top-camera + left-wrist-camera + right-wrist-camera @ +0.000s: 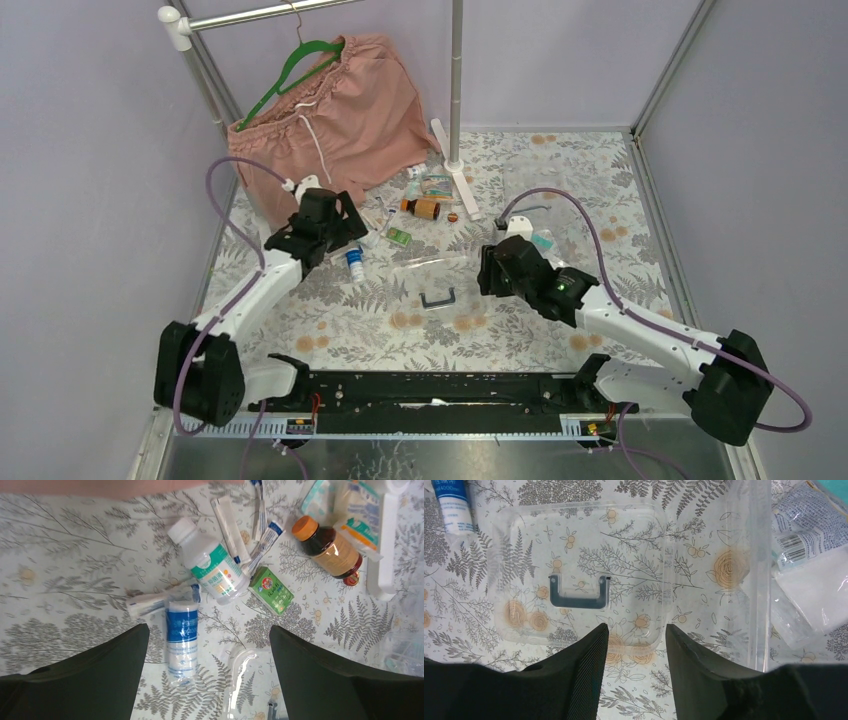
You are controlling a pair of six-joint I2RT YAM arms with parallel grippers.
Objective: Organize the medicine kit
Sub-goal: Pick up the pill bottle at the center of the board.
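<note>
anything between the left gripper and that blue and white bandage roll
Nothing visible does. The bandage roll lies uncovered on the tablecloth, between the fingers of the open left gripper; the white bottle sits beyond it.

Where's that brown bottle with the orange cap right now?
In the overhead view the brown bottle lies centrally at the back, between the green box and the white rack foot.
</note>
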